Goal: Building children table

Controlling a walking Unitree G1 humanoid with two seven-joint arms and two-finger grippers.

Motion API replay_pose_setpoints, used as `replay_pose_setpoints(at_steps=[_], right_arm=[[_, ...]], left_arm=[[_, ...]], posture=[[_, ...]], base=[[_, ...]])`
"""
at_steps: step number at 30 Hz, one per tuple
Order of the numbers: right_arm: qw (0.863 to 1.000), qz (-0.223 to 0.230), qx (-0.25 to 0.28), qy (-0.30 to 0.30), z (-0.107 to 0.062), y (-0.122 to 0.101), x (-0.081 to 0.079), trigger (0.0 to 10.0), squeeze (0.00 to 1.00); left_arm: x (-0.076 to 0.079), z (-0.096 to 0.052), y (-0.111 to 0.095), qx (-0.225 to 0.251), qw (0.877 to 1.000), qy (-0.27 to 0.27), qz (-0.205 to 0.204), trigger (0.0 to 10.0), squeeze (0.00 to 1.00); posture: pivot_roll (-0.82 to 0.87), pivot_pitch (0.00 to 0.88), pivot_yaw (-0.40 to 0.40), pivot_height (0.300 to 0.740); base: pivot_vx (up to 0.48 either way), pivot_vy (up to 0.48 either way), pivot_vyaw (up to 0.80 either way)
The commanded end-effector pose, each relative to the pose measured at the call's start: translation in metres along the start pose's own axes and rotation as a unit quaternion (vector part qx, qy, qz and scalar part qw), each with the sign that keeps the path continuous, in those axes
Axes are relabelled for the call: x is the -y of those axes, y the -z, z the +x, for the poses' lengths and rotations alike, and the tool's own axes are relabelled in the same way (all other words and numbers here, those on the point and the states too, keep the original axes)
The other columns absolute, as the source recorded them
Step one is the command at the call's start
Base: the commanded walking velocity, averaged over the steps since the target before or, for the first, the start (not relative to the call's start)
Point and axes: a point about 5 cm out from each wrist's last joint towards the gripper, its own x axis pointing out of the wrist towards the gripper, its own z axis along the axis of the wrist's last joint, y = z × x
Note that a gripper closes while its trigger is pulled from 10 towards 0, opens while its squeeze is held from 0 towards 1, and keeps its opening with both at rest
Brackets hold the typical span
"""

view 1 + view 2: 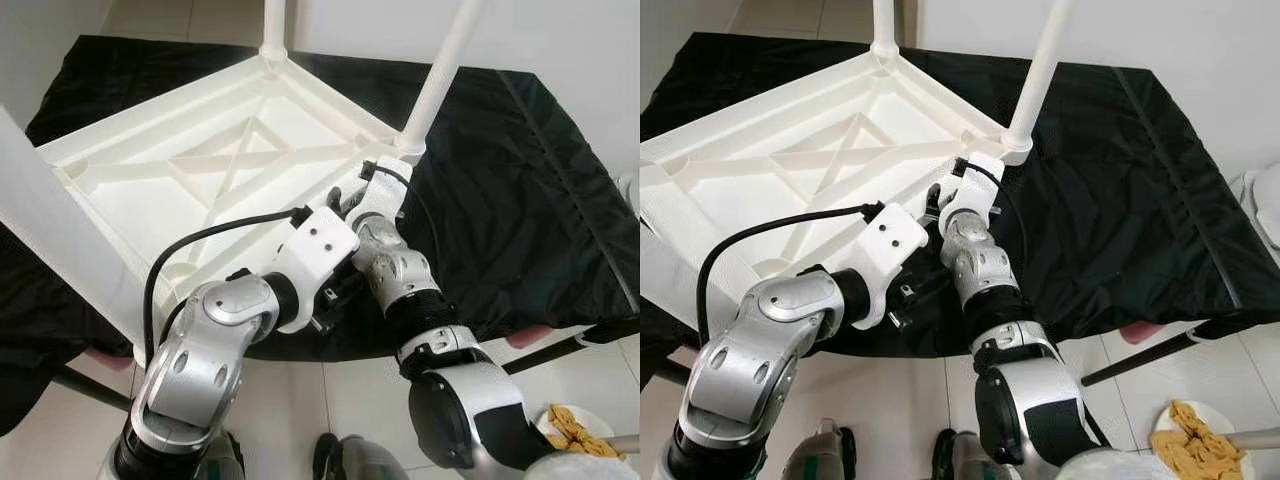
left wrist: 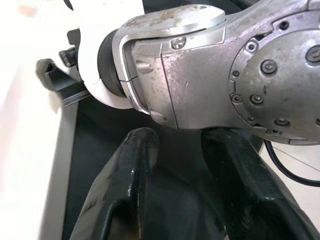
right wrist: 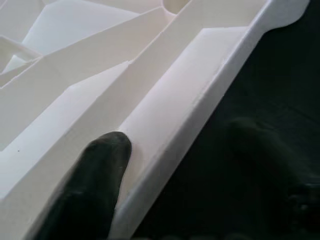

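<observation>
Inverted white tabletop (image 1: 200,160) lying on black cloth (image 1: 520,200), ribbed underside up. Three legs seated: one at far corner (image 1: 273,25), one at right corner (image 1: 440,75), one at near corner. Broad white shape (image 1: 40,230) at far left, close to camera, is the third leg.

Left gripper (image 2: 175,200) beside right wrist, over cloth at near edge of tabletop. Fingers (image 2: 125,190) spread apart, nothing between them; released.

Right gripper (image 3: 165,165) at right rim (image 3: 210,95), just short of corner carrying the second leg. One finger (image 3: 95,175) inside the rim wall, the other a dark blur outside over cloth. Rim straddled; clamped or merely bracketing cannot be told.

Crumpled yellow cloth on a round white thing on floor at far right, clear of work.

Judgement: step in hand appears to be steadying or turning the tabletop by its rim so that remaining socket can be reached. To do well: close squarely across rim wall, not on a thin rib; keep grip low and near the corner; move slowly so standing legs do not lever out; free left arm from beside right before any lift.
</observation>
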Motion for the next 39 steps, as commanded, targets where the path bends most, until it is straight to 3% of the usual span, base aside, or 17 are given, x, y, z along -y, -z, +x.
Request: replay_pose_setpoints(at_steps=[1, 7, 8, 10, 11, 27, 33, 34, 36, 37, 38, 39], right_arm=[[0.998, -0.017, -0.05, 0.027, 0.0, 0.024, 0.005, 0.0, 0.0], [0.997, -0.024, -0.055, 0.045, 0.003, 0.025, 0.009, 0.0, 0.0], [0.997, -0.024, -0.057, 0.045, 0.003, 0.025, 0.008, 2.2, 0.0], [0.997, -0.024, -0.058, 0.044, 0.003, 0.026, 0.008, 2.2, 0.0], [0.997, -0.021, -0.063, 0.048, 0.003, 0.027, 0.009, 10.0, 0.0], [0.987, 0.007, -0.125, 0.099, 0.005, 0.045, 0.022, 10.0, 0.0], [0.983, 0.012, -0.144, 0.114, 0.005, 0.052, 0.026, 10.0, 0.0], [0.983, 0.012, -0.145, 0.116, 0.005, 0.053, 0.026, 8.9, 0.0], [0.982, 0.013, -0.146, 0.118, 0.005, 0.053, 0.026, 8.9, 0.0], [0.982, 0.013, -0.148, 0.119, 0.005, 0.054, 0.026, 4.7, 0.0], [0.981, 0.016, -0.152, 0.12, 0.005, 0.056, 0.025, 3.6, 0.0], [0.981, 0.016, -0.152, 0.12, 0.005, 0.056, 0.025, 3.6, 0.0]], left_arm=[[-0.001, 0.005, -0.005, 0.002, 0.999, -0.05, 0.007, 10.0, 0.0], [0.0, 0.008, -0.009, 0.006, 0.998, -0.064, 0.017, 10.0, 0.0], [0.0, 0.008, -0.009, 0.005, 0.998, -0.065, 0.017, 10.0, 0.0], [0.0, 0.008, -0.009, 0.005, 0.998, -0.066, 0.017, 10.0, 0.0], [0.0, 0.008, -0.009, 0.005, 0.998, -0.066, 0.017, 10.0, 0.0], [-0.004, 0.006, -0.014, 0.011, 0.997, -0.065, 0.041, 10.0, 0.0], [0.003, 0.002, -0.014, 0.014, 0.998, -0.041, 0.05, 10.0, 0.0], [0.004, 0.002, -0.014, 0.013, 0.998, -0.041, 0.049, 10.0, 0.0], [0.004, 0.002, -0.014, 0.013, 0.998, -0.041, 0.049, 10.0, 0.0], [0.004, 0.002, -0.014, 0.012, 0.998, -0.041, 0.049, 10.0, 0.0], [0.005, 0.002, -0.014, 0.012, 0.998, -0.041, 0.049, 10.0, 0.0], [0.005, 0.002, -0.014, 0.012, 0.998, -0.041, 0.049, 10.0, 0.0]], posture=[[0.19, 0.132, -0.131, 0.74], [0.19, 0.133, -0.138, 0.74], [0.19, 0.133, -0.14, 0.74], [0.19, 0.133, -0.14, 0.74], [0.19, 0.134, -0.14, 0.74], [0.19, 0.141, -0.137, 0.74], [0.19, 0.142, -0.137, 0.74], [0.19, 0.144, -0.137, 0.74], [0.19, 0.144, -0.137, 0.74], [0.19, 0.147, -0.14, 0.74], [0.19, 0.149, -0.139, 0.74], [0.19, 0.149, -0.139, 0.74]], base=[[0.0, 0.0, 0.0], [0.0, 0.0, 0.0], [0.0, 0.0, 0.0], [0.0, 0.0, 0.0], [0.0, 0.0, 0.0], [0.0, 0.0, 0.0], [0.0, 0.0, 0.0], [0.0, 0.0, 0.0], [0.0, 0.0, 0.0], [0.0, 0.0, 0.0], [0.0, 0.0, 0.0], [0.0, 0.0, 0.0]])
